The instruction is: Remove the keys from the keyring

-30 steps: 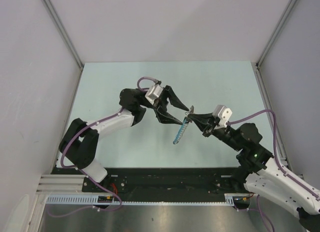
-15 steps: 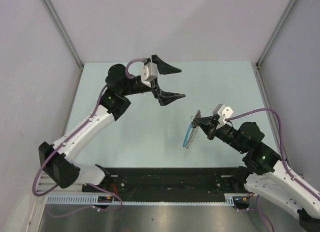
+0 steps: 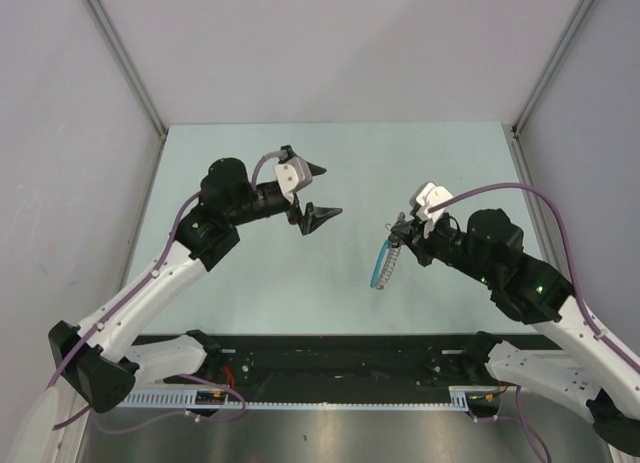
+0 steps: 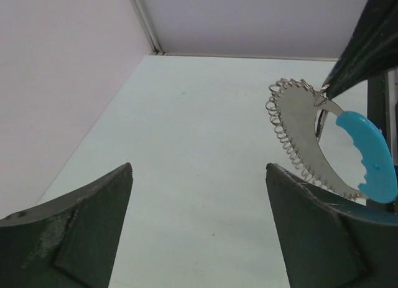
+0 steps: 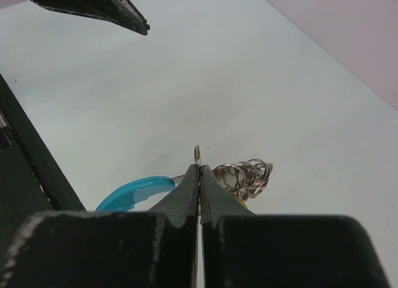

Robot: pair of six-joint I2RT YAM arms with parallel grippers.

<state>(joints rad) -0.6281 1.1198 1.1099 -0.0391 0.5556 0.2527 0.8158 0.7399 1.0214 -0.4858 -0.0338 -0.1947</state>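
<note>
Right of centre in the top view, the light, slippery keyring (image 5: 197,154) is pinched by the closed right gripper (image 5: 199,171), while the dangling stiff keys (image 5: 245,175) are probably best taken edgewise by the wide-open left gripper (image 3: 322,193).

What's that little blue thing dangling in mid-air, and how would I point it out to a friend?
Over the pale green table, the right arm's fingers pinch a keyring. The blue strap dangles below them, the only bright colour beside the dull silvery keys.
</note>
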